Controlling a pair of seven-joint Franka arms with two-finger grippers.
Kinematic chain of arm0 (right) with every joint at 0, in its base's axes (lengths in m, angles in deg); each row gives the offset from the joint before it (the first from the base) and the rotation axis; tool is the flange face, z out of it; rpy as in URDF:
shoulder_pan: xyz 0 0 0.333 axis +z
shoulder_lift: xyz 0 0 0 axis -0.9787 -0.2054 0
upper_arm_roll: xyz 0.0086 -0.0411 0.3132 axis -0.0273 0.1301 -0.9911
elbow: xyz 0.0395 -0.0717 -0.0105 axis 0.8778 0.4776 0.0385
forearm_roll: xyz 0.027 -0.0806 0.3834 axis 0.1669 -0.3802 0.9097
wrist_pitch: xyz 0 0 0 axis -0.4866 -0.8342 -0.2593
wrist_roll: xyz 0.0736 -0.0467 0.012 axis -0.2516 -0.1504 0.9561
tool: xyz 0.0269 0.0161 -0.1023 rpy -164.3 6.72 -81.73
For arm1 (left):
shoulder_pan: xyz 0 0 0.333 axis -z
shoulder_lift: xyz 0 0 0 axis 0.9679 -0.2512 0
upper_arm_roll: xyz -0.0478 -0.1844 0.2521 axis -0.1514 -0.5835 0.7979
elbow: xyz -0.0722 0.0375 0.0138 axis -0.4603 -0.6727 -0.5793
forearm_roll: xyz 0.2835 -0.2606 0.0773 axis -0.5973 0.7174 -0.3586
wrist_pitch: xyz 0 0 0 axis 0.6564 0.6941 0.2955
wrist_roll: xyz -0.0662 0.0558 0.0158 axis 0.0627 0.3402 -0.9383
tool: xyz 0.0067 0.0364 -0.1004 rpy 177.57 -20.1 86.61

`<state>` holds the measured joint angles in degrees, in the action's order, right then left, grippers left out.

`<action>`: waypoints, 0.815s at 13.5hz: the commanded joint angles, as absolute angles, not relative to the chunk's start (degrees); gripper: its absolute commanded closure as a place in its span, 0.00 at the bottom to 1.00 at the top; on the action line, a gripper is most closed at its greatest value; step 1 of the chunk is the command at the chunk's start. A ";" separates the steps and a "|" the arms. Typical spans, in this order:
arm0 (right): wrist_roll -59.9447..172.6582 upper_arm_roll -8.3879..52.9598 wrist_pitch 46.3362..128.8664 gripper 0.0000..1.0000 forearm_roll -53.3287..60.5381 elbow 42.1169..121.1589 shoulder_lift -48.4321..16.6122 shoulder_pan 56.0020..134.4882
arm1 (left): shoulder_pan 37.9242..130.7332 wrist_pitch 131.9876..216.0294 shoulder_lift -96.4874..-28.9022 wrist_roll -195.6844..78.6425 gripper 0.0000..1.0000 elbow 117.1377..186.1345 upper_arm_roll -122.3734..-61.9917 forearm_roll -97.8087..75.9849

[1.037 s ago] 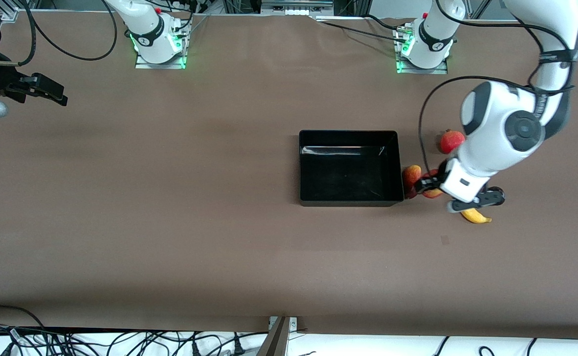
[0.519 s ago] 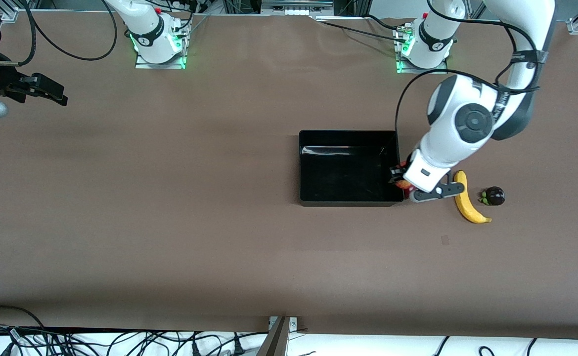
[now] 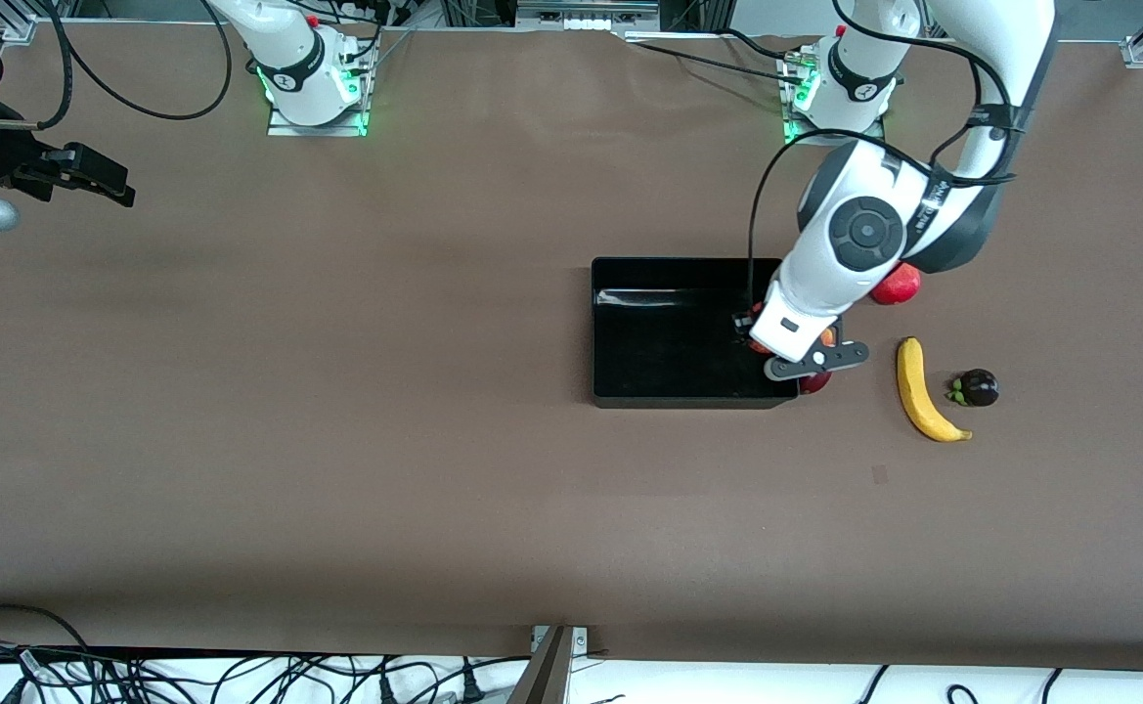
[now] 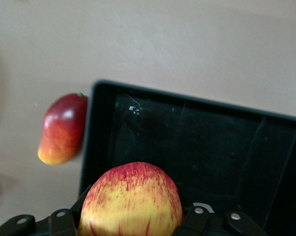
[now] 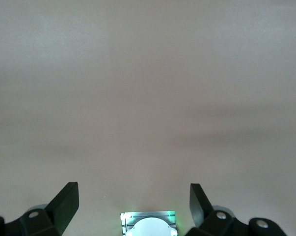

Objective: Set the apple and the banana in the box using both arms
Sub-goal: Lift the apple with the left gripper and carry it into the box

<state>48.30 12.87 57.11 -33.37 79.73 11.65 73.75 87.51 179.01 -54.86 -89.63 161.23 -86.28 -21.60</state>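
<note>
My left gripper (image 3: 750, 332) is shut on the apple (image 4: 130, 199), red streaked with yellow, and holds it over the black box (image 3: 630, 323) just inside its wall at the left arm's end. The left wrist view shows the box's floor (image 4: 211, 147) under the apple. In the front view the wrist hides most of the apple. The yellow banana (image 3: 921, 391) lies on the table beside the box, toward the left arm's end. My right gripper (image 3: 92, 182) is open and empty (image 5: 133, 189), held high at the right arm's end, waiting.
A red and orange mango-like fruit (image 4: 63, 129) lies against the box's outer wall (image 3: 814, 382). A red pomegranate (image 3: 899, 285) lies partly under the left arm. A dark mangosteen (image 3: 977, 388) sits beside the banana.
My left arm has carried the apple from above the fruits beside the box to over the box's edge. The banana and mangosteen are now uncovered. The right arm has not moved.
</note>
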 commanded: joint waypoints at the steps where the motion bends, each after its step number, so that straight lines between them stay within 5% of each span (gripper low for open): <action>1: 48.51 12.27 55.92 0.00 -33.15 78.68 11.24 72.87 | 87.41 180.41 -54.30 -92.93 1.00 163.45 -88.43 -22.80; 11: 48.51 12.27 56.00 0.00 -33.15 78.68 11.16 72.87 | 87.50 189.74 -58.43 -98.39 1.00 168.64 -97.06 -22.98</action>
